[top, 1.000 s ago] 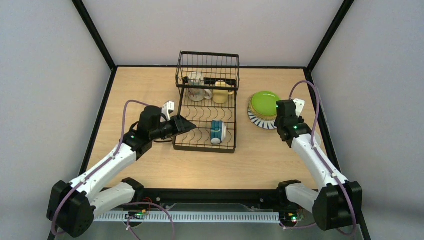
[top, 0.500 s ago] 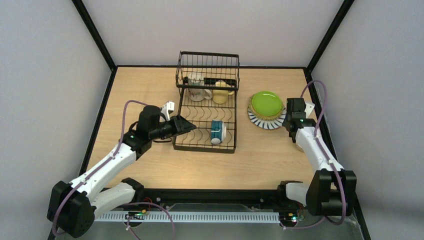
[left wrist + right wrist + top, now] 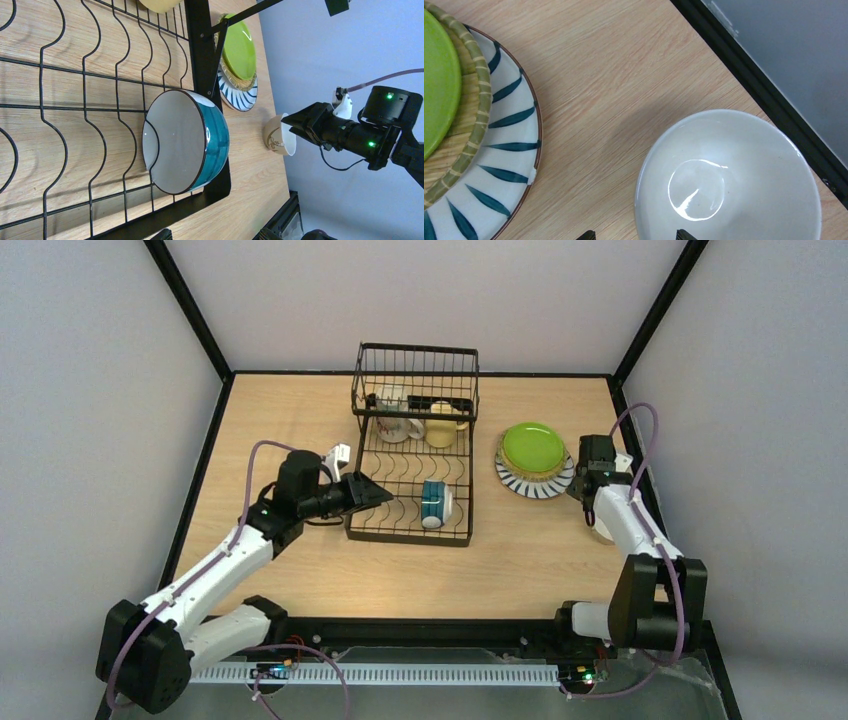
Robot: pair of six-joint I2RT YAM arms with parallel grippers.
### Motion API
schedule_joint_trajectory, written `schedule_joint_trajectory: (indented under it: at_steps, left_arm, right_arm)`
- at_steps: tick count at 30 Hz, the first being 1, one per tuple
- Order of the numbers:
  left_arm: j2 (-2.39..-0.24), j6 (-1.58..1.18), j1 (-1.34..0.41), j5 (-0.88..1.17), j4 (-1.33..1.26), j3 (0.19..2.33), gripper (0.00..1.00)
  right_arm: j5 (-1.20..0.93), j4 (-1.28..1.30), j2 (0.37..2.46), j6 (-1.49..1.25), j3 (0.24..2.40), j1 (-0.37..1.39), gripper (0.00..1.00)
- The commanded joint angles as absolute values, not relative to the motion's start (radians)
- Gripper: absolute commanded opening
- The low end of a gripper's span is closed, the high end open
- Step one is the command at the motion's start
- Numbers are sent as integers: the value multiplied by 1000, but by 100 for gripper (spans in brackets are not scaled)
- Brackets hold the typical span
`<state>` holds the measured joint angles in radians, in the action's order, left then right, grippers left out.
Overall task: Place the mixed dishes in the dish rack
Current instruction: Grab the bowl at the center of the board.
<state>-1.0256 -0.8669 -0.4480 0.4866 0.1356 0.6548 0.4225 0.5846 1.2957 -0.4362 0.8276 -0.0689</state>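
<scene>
The dish rack [image 3: 412, 470] stands mid-bench, its long axis running from near to far, with the raised basket at the far end. A teal bowl [image 3: 187, 142] lies on its side in the rack's near right corner. Its base is toward the right rail and its open mouth faces the left pincer [image 3: 380, 495], so its axis runs across the rack. The left pincer hangs at the rack's near left edge, spread wide and holding nothing.

At the rack's far end, by the basket, sit a printed white mug [image 3: 393, 412] and a pale yellow mug [image 3: 441, 428].

Right of the rack, three plates lie flat in a stack on the bench [image 3: 300, 420]: the lime green plate [image 3: 531, 446] is on the tan plate [image 3: 466, 115], which is on the striped-rim plate [image 3: 511, 145]. Beyond the stack from the rack, a cream mug [image 3: 729, 175] stands upright, mouth up. The right pincer [image 3: 634, 235] hangs over its rim with its fingers apart, gripping nothing.
</scene>
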Motion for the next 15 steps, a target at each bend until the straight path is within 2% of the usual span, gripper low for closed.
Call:
schedule_joint_trajectory:
  at_steps: [1,11,15]
  left_arm:
    - [-1035,-854,-439,509,158,670,99]
    - [-1053,-845,-421,524,159,672,99]
    - [-1060,-843,-412,526,160,670,99]
  right_arm:
    - [395,591,1329,-463,832,-83,91]
    - [388,545,1408,-472,817,-86,91]
    - [370,529,1443,-478,812,-93,88]
